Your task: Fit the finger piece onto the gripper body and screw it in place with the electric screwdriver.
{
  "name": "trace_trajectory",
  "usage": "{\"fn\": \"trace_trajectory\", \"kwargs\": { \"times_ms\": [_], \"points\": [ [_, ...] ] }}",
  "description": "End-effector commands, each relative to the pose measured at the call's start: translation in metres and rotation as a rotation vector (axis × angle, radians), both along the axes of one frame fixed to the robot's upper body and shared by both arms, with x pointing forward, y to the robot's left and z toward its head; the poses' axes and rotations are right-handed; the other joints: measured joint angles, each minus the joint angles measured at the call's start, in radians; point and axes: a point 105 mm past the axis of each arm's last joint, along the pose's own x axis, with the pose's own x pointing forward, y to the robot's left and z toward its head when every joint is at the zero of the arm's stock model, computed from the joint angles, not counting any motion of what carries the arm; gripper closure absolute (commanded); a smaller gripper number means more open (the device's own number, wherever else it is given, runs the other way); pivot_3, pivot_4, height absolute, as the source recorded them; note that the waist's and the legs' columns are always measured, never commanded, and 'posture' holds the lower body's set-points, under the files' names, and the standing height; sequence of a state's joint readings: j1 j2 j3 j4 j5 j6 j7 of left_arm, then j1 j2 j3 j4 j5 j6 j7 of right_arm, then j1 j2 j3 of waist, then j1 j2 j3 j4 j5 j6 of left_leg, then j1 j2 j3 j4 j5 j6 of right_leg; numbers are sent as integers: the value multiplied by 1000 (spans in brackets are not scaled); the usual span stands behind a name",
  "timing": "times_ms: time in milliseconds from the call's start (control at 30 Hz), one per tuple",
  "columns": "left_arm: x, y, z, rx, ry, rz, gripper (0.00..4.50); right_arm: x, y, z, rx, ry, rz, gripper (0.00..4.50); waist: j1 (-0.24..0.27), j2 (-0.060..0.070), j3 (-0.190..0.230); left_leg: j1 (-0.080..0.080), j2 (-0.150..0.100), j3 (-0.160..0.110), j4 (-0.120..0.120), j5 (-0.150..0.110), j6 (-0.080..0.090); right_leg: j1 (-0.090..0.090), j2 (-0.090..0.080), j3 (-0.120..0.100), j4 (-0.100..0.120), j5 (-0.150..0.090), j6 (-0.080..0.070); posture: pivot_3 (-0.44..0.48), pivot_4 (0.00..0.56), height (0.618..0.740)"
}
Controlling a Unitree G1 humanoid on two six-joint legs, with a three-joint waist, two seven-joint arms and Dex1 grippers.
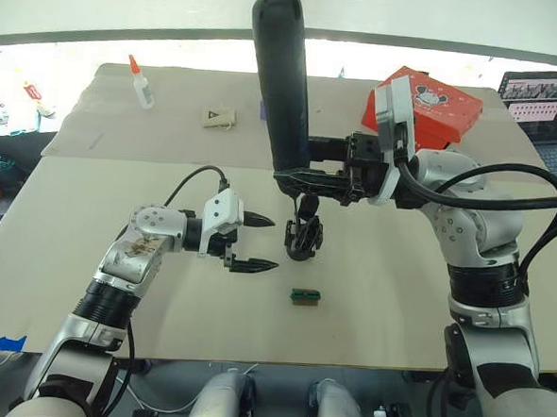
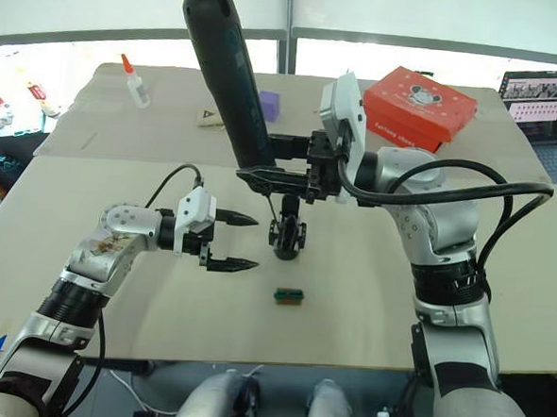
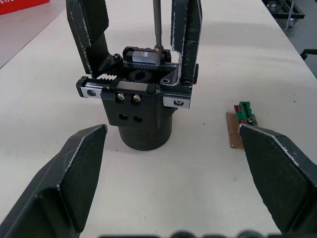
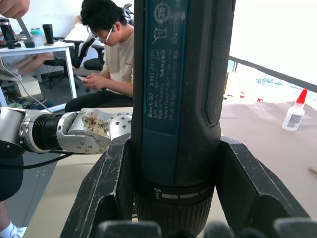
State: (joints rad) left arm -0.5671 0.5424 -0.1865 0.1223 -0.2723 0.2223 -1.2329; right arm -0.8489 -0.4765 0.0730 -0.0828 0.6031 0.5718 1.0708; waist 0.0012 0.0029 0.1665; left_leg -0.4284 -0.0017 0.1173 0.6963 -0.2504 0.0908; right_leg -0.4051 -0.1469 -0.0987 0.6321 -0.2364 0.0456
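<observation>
The gripper body (image 1: pixel 305 237) stands upright on its round base mid-table. In the left wrist view two black tapered fingers (image 3: pixel 187 34) rise from the gripper body (image 3: pixel 143 119); I cannot tell which is the finger piece. My right gripper (image 1: pixel 313 178) is shut on the electric screwdriver (image 1: pixel 281 86), held upright above the body. Its thin bit (image 3: pixel 156 25) comes down onto the metal block between the two fingers. The screwdriver (image 4: pixel 178 99) sits clamped between my right fingers (image 4: pixel 109 188). My left gripper (image 1: pixel 253 242) is open just left of the body, touching nothing.
A small green-topped block (image 1: pixel 302 296) lies in front of the body. At the back are a red box (image 1: pixel 427 102), a glue bottle (image 1: pixel 141 82), a beige item (image 1: pixel 219 118), a purple block (image 2: pixel 269 105) and a laptop (image 1: pixel 548 102). A seated person (image 4: pixel 114 54) is beyond the table.
</observation>
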Motion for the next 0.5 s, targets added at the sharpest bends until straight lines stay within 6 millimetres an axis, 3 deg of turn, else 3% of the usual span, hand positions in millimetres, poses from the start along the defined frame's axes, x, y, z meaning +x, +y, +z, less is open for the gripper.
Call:
{"fn": "trace_trajectory", "kwargs": {
  "times_ms": [33,500],
  "points": [
    [0,-5,9,-3,-42,-23,0,-8,-1,14,25,-75,20,2578,-1,0,0,0,0,0,0,0,0,0,0,0,0,0,0,0,150,740],
    [0,-5,10,-3,-43,-22,0,-7,1,13,32,-78,22,2578,-2,0,0,0,0,0,0,0,0,0,0,0,0,0,0,0,150,740]
  ]
}}
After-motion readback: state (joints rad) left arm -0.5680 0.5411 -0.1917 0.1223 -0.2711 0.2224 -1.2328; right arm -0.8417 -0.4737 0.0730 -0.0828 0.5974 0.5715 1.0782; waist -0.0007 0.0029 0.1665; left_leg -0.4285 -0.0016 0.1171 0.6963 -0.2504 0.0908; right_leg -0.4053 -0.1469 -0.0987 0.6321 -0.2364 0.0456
